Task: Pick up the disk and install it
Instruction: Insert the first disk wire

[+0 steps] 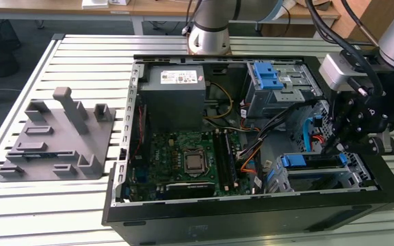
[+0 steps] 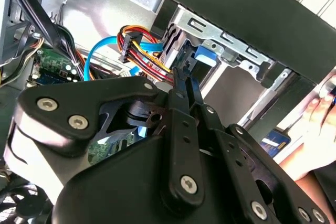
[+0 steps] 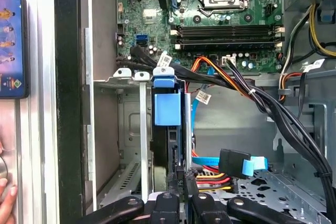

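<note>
While disk (image 3: 167,109) sits edge-on in drive cage (image 3: 119,129), pincer (image 3: 181,177) fingers nearly closed w/ nothing held.

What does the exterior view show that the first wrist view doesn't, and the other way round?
The exterior view has a grey block with slots lying on the slatted table beside the computer case, plus the arm's base. The first wrist view has a phone and a person's fingertips beside the case. Both have the green motherboard and the black cables.
</note>
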Available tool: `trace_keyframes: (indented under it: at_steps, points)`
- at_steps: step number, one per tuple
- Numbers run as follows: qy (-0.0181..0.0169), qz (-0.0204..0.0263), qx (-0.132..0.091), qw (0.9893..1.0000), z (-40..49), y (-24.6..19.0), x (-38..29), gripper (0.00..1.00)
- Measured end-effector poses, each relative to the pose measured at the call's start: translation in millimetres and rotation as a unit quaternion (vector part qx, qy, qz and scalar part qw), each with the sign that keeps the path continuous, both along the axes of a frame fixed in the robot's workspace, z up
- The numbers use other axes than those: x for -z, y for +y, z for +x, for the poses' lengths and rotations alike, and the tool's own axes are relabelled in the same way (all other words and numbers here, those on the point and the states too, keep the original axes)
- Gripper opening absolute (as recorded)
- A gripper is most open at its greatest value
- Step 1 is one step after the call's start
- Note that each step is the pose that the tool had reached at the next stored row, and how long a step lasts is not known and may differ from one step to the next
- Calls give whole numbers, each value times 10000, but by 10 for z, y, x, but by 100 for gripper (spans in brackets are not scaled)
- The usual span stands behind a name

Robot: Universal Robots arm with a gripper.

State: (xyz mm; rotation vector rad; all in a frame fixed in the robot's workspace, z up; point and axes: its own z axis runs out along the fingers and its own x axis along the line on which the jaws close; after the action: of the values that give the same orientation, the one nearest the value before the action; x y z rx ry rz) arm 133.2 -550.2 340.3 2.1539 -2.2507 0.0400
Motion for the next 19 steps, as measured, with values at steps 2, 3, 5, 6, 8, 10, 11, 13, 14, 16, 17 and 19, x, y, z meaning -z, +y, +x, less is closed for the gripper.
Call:
trace_keyframes:
  at_steps: [2,3,5,6,8,10,11,13,14,16,17,19]
  points:
    - [1,0,82,10000,1,-6,4,16]
    - [2,0,121,9999,1,-10,4,16]
    - [4,0,178,9998,1,-15,6,16]
    - [6,1,194,9998,3,-17,9,16]
    - [13,4,212,9998,10,-20,14,16]
    - [23,11,219,9998,26,-24,22,16]
    - [29,16,220,9998,36,-25,26,16]
    - [40,19,221,9997,38,-26,31,16]
    - [44,19,221,9997,38,-26,35,16]
    - [51,19,220,9997,39,-26,42,16]
    - [56,21,220,9997,39,-26,44,16]
    - [70,29,220,9997,39,-26,46,16]
